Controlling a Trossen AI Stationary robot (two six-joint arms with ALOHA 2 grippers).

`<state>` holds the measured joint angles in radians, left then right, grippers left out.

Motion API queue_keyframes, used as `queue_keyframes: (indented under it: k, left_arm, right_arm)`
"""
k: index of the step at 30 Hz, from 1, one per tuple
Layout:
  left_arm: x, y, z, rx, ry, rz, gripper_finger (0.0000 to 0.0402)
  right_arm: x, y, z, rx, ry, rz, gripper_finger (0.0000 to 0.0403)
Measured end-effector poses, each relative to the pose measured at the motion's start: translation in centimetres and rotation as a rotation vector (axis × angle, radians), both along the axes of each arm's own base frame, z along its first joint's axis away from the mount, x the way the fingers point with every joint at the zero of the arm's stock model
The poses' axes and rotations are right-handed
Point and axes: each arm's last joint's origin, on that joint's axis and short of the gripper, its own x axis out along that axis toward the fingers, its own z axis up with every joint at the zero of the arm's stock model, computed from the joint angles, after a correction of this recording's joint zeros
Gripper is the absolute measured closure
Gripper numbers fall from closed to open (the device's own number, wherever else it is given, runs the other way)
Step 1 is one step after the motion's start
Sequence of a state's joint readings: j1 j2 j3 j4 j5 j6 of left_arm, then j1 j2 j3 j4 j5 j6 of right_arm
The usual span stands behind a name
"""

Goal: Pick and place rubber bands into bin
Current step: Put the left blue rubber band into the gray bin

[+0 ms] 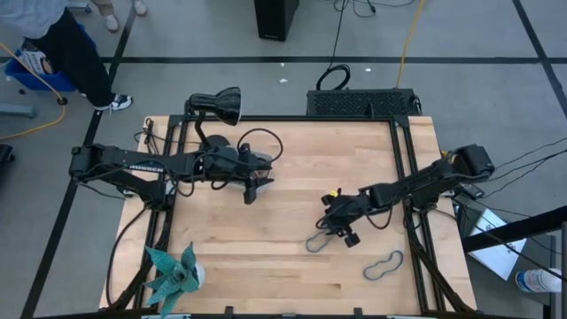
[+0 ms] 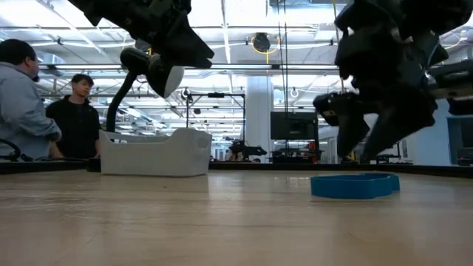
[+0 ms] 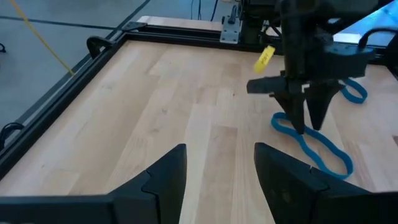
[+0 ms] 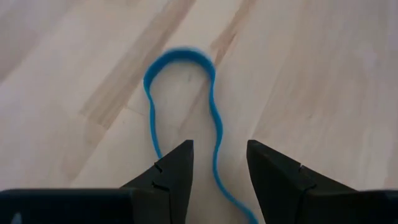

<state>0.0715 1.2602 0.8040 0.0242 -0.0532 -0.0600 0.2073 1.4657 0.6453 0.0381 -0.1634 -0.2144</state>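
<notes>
A blue rubber band (image 4: 180,93) lies flat on the wooden table; it also shows in the high view (image 1: 319,242) and the left wrist view (image 3: 311,144). My right gripper (image 4: 219,163) is open just above it, fingers pointing down on either side of one strand. A second blue band (image 1: 384,264) lies nearer the front right corner. The bin (image 2: 155,154), a pale shallow tray, stands at the far left in the low view; in the high view I cannot make it out. My left gripper (image 1: 251,183) is open and empty over the table's left middle.
A black desk lamp (image 1: 221,105) stands at the far left edge. A teal spiky object (image 1: 173,276) sits at the front left corner. Black frame rails (image 1: 409,177) run along the table's sides. People stand beyond the table's left side (image 2: 29,103).
</notes>
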Motion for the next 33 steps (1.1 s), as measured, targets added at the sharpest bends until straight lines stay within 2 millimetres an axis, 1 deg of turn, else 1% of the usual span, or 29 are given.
queue_keyframes:
  k: [6,8,13,18,33]
  left_arm:
    - [0.0,0.0,-0.1,0.0,0.007,0.0,0.0206]
    - [0.0,0.0,-0.1,-0.001,0.007,0.0,0.0206]
    - [-0.1,0.0,-0.2,-0.001,0.019,0.0,0.0206]
    - [-0.2,0.0,-0.5,-0.004,0.052,0.0,0.0206]
    - [-0.2,0.0,-0.5,-0.004,0.055,0.0,0.0206]
  right_arm:
    - [0.2,0.1,-1.7,-0.008,0.076,-0.014,0.0259]
    - [0.2,0.1,-1.9,-0.013,0.089,-0.016,0.0259]
    - [0.2,0.1,-2.0,-0.017,0.083,-0.012,0.0259]
    - [0.1,0.1,-2.1,-0.051,0.08,0.029,0.0259]
    - [0.2,0.1,-2.0,-0.042,0.074,0.024,0.0259]
